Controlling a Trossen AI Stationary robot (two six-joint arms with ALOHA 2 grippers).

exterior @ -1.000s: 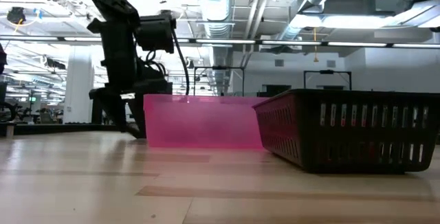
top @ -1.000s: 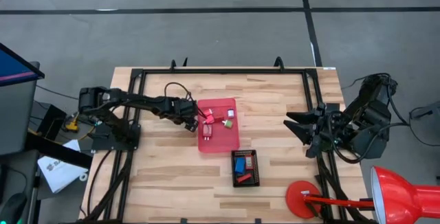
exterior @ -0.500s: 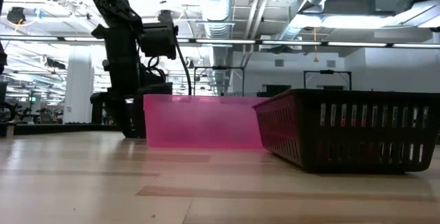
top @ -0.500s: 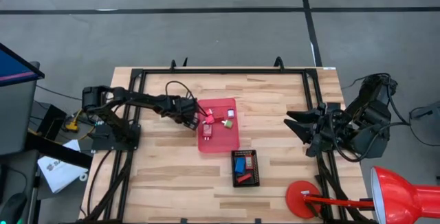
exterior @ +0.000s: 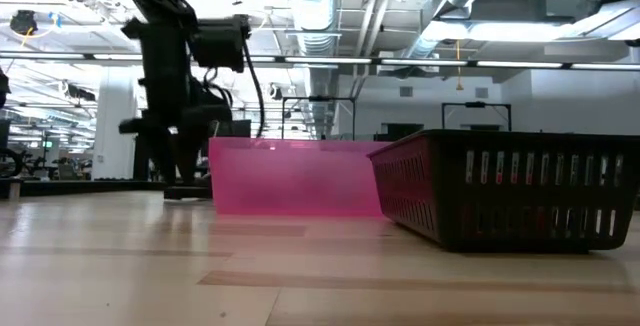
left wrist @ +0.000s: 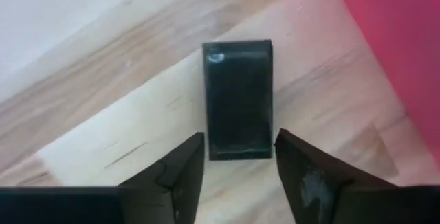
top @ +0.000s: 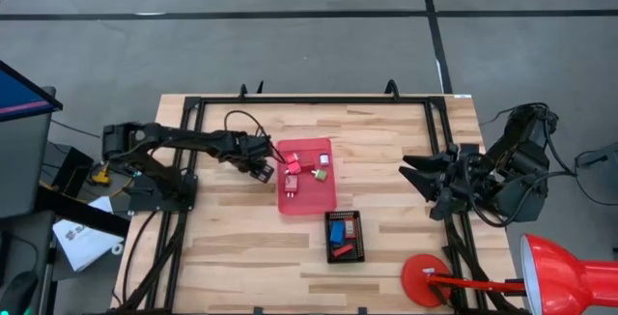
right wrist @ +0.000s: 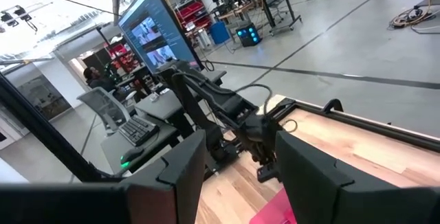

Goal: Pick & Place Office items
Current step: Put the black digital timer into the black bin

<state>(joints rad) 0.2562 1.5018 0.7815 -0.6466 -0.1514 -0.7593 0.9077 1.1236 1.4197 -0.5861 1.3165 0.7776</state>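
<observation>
A pale wooden desk (top: 386, 141) fills the middle of the overhead view. The landmark is the flat pink-red tray (top: 307, 191) lying near its centre.

The left arm reaches across the desk toward the tray, and its left end effector (top: 257, 166) sits just beside the tray's left edge, outside the rim. In the wrist view its two dark fingers (left wrist: 180, 170) are partly open. A small black block (left wrist: 238, 100) is held between their tips over the bare wood, with the tray's edge close by.

The right arm is folded well to the right of the tray, at the desk's far edge. Its right end effector (top: 417, 178) points toward the tray with fingers spread and nothing between them.

A black grid-patterned tray (top: 345, 237) sits just below and to the right of the pink-red tray, holding a blue piece (top: 336, 231) and red pieces (top: 349, 226).

On the pink-red tray itself rest several small red pieces (top: 292, 184) and a green one (top: 323, 161).
</observation>
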